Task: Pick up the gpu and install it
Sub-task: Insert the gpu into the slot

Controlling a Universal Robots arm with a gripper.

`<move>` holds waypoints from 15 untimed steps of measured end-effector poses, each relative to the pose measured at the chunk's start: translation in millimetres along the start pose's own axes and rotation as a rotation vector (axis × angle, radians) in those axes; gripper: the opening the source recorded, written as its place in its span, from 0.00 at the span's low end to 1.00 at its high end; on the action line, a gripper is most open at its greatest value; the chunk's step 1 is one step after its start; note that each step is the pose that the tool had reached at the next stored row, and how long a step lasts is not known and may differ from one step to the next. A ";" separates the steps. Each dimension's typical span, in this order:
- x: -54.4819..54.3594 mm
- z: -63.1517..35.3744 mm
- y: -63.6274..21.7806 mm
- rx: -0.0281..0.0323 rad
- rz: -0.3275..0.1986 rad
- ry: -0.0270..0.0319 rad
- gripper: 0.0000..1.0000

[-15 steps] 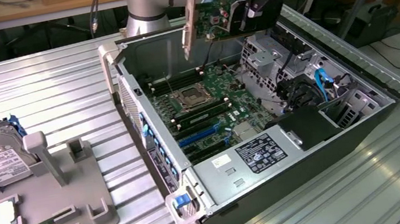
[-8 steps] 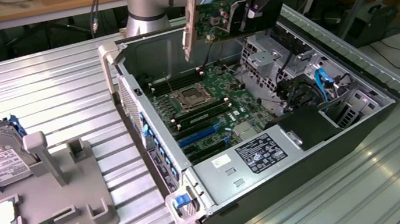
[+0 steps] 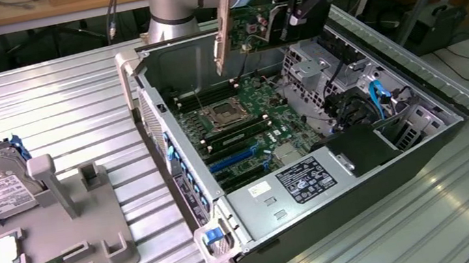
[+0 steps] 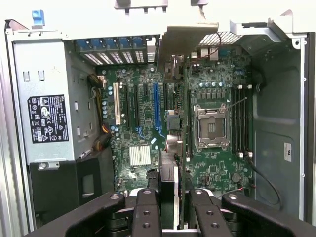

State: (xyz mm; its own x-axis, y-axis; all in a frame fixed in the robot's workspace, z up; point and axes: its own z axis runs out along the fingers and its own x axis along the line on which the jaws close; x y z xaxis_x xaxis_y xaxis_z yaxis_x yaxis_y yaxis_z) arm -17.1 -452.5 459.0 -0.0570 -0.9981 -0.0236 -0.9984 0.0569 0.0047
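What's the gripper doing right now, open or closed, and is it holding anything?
The gripper is closed on the gpu, holding it above the open computer case.

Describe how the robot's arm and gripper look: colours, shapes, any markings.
The arm is a smooth silver-grey cylinder with a light blue ring at its joint. The gripper is matte black, built of angular linked bars. Its two fingers are flat black blocks dotted with round screw heads. No markings are legible on either.
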 end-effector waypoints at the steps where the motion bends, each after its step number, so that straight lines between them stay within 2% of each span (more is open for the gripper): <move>1: 0.0 0.7 0.0 0.0000 0.000 0.0000 0.28; 4: 0.1 3.2 0.1 0.0025 -0.001 -0.0001 0.28; 9: 0.2 5.9 0.2 0.0015 -0.056 0.0001 0.28; 11: 0.2 6.2 0.2 0.0013 -0.059 0.0000 0.28; 15: 0.2 7.2 0.2 0.0012 -0.063 -0.0035 0.28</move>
State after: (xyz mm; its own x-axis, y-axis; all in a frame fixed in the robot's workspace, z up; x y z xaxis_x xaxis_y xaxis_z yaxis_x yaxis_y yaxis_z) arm -17.3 -452.5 451.7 0.0061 -0.9996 -0.0273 -1.0000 -0.0062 0.0019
